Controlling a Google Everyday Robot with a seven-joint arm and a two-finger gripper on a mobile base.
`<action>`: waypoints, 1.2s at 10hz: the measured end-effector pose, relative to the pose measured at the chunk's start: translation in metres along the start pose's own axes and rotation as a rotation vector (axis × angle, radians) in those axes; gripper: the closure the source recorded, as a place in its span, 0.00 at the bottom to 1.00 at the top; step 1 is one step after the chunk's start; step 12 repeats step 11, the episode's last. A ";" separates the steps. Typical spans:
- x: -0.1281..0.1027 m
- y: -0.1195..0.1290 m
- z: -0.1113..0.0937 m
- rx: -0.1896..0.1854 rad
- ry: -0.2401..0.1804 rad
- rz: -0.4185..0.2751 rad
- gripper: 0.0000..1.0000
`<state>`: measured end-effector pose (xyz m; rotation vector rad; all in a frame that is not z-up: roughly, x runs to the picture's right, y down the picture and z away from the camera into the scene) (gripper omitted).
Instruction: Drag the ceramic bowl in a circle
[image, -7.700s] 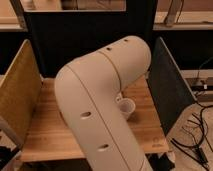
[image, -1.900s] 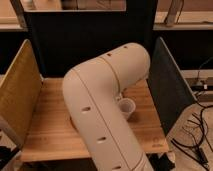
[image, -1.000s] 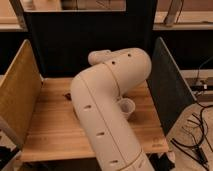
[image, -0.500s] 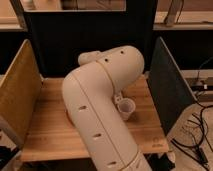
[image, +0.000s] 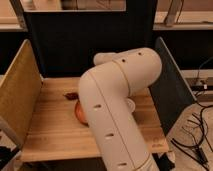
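The gripper is hidden behind the white arm (image: 117, 100) that fills the middle of the frame, so its position and state cannot be told. Only an orange-red sliver of the ceramic bowl (image: 78, 112) is seen, left of centre on the wooden table (image: 50, 135), touching the arm's left edge. Being round, it has no long axis or heading.
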<state>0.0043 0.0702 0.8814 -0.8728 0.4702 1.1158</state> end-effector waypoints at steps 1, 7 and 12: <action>0.001 -0.001 0.001 -0.016 -0.005 0.002 0.28; 0.005 0.046 0.005 -0.065 -0.024 -0.160 0.20; 0.007 -0.013 -0.038 0.011 -0.160 -0.013 0.20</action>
